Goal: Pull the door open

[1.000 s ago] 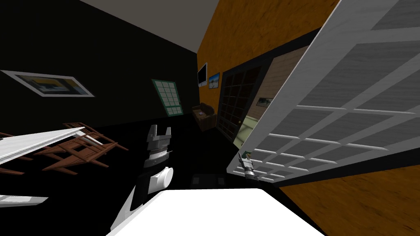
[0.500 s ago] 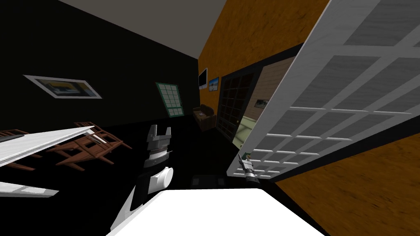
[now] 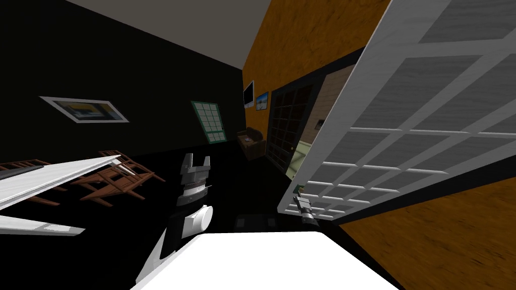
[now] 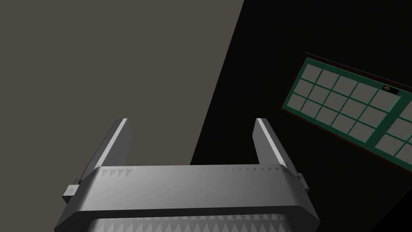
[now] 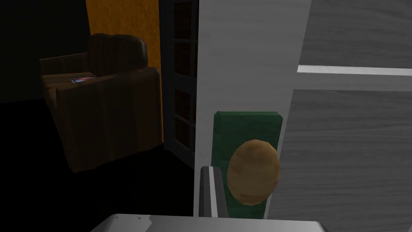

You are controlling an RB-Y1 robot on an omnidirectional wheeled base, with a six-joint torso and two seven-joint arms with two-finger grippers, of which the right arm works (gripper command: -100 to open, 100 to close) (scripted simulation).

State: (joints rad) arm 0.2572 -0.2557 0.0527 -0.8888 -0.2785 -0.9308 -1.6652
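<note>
Compared with one second ago, the whole head view has shifted: the wall picture (image 3: 83, 110) and the wooden chairs (image 3: 118, 176) sit further toward the door side, so the base or torso has turned. The door (image 3: 403, 126) stands steeper, and the black wedge between it and the orange wall (image 3: 453, 241) is wider. The right gripper (image 3: 303, 204) remains at the door's free edge. The left gripper (image 3: 195, 162) is unchanged ahead of the chest.

The door is white with faint wood grain, divided by raised bars into grey rectangular panes. Its knob (image 5: 253, 172) is a rounded, mottled brown oval on a flat green plate (image 5: 245, 129). The right gripper is closed beside the knob: its fingers are shut together just left of it, with nothing between them. The left gripper's fingers (image 4: 267, 139) stand wide apart, holding nothing.

The floor renders black. The far walls are dark and the ceiling is flat grey. A brown armchair (image 5: 104, 108) stands by the orange wall, beside a dark lattice door (image 3: 284, 126). A green-framed grid panel (image 3: 207, 121) hangs on the dark wall. A white slab (image 3: 55, 176) lies over the chairs.
</note>
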